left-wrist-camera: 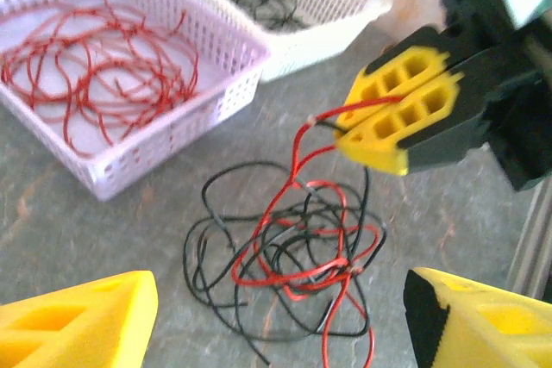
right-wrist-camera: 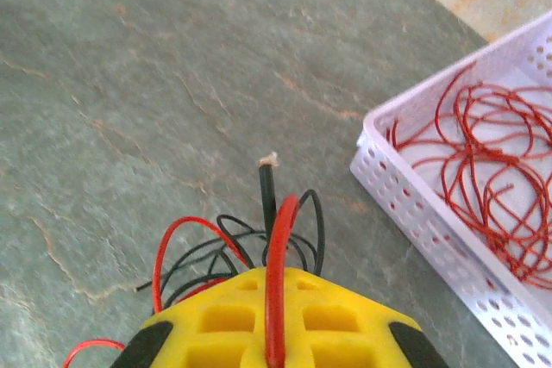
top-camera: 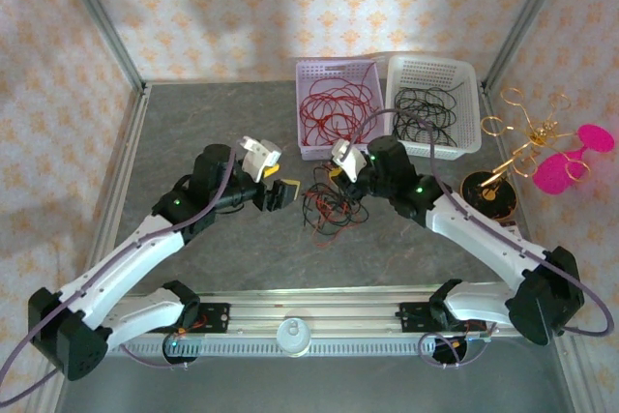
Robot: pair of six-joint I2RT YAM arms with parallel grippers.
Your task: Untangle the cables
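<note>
The cables lie as a loose tangle of red and black wires on the grey table, between the two grippers and just in front of the lilac basket; that basket already holds red wires, and the white basket beside it holds black ones. The right gripper has its yellow pads pressed together on a red wire that rises out of the heap; a black wire end pokes up right beside it, and we cannot tell whether it is pinched too. The left gripper hovers near the tangle with its fingers apart, holding nothing.

We judge these wires to be very light, thin and limp, with enough spring to keep their curls; they will not break under a gentle pull, but their loops hook on one another, so a tug on one wire is likely to lift or drag the whole clump rather than free it. The insulation looks smooth, so a thin wire may slide through the pads unless it sits well inside them. The best hold, we think, is near a free end or on a raised loop where a single colour stands clear of the others; the red wire in the right pads fits that. The open left gripper would do well to pin or pinch the black loops low on the heap, so that the red one can be drawn out against them.
</note>
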